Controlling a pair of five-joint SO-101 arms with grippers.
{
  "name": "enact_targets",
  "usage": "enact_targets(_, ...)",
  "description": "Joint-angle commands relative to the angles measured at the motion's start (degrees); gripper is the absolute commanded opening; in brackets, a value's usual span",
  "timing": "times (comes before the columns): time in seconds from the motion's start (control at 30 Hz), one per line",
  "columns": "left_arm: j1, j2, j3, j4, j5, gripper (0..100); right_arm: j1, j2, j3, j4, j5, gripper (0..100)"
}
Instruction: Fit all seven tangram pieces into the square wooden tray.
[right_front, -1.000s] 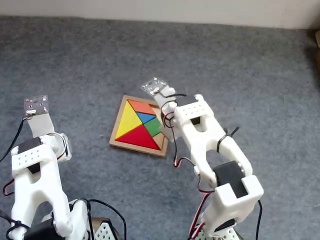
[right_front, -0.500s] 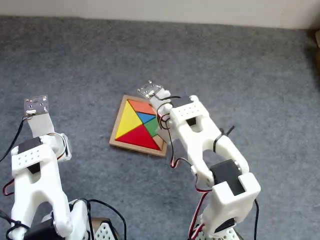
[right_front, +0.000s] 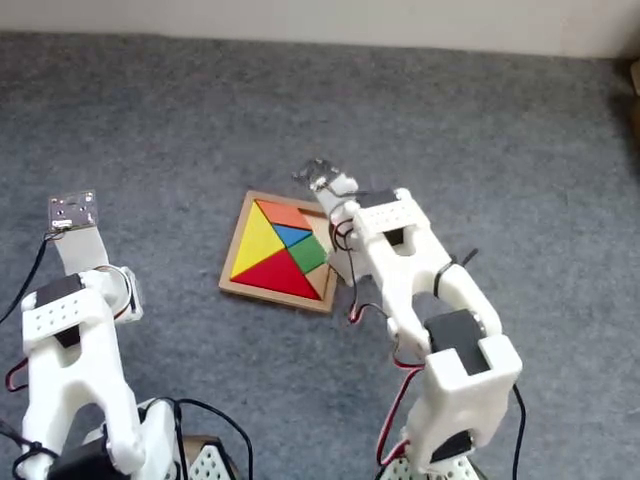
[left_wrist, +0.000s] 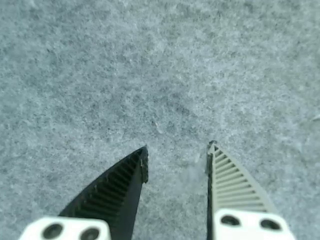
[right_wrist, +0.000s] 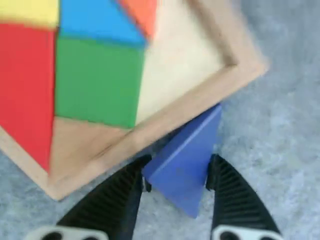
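The right gripper (right_wrist: 177, 175) is closing on the blue triangle (right_wrist: 186, 152), just outside the wooden tray (right_wrist: 202, 97) by its bare corner. The piece looks light, rigid and smooth, so probably slippery; pinch its 2 flat sides. The left gripper (left_wrist: 177, 150) hangs with jaws apart, well away from the tray.

Part-filled tray (right_wrist: 250, 65), blue piece (right_wrist: 185, 165) just outside

Soft, even light falls from above on the grey felt (right_front: 480, 130). The white arms (right_front: 70, 350) cast only faint, diffuse shadows. The wooden tray (right_front: 270, 297) draws a thin dark line along its near edge, and the blue piece (right_wrist: 187, 165) shades the felt beneath it.
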Motion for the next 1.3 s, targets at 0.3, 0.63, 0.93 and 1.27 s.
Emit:
enact_targets(0.3,1.5,-1.7,-0.2,-0.7,-0.4,20,1.6,0.6,0.6,0.6,2.0,8.9)
enact_targets(0.63,1.5,-1.7,-0.2,-0.7,-0.4,20,5.8,0.3,-7.7,4.5,1.8,0.6)
enact_targets(0.93,1.5,-1.7,-0.2,-0.7,-0.4,20,5.8,0.3,-20.4,12.5,-4.8,0.6)
enact_targets(1.27,1.5,-1.7,-0.2,-0.7,-0.4,20,-2.1,0.8,-30.4,15.5,-12.6,0.6)
